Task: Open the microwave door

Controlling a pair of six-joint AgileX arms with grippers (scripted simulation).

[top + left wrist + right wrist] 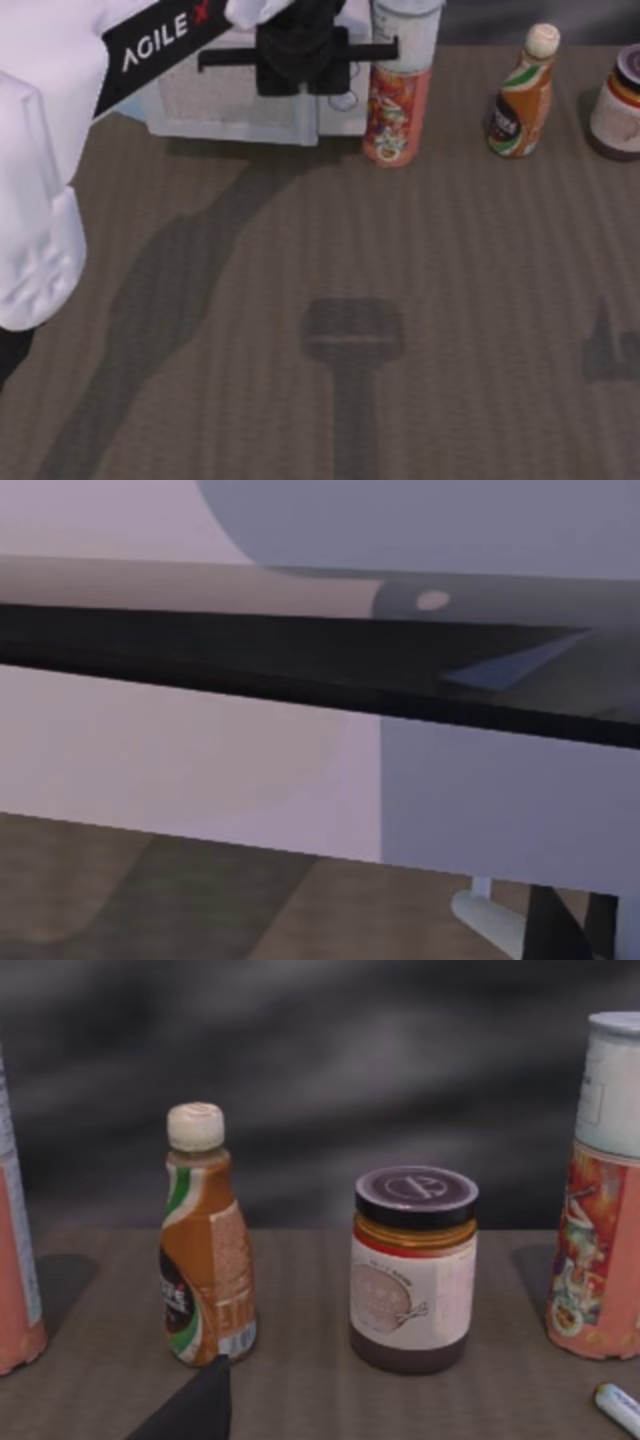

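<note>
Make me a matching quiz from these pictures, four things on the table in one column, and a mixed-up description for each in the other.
Things:
1. microwave
2. tall can
3. brown bottle
4. jar

Descriptions:
A. dark round lid, pale label
B. cream cap, orange-brown body
C. white box under the left tool
D. orange printed cylinder right beside the white box

Pairs: 1-C, 2-D, 3-B, 4-A
</note>
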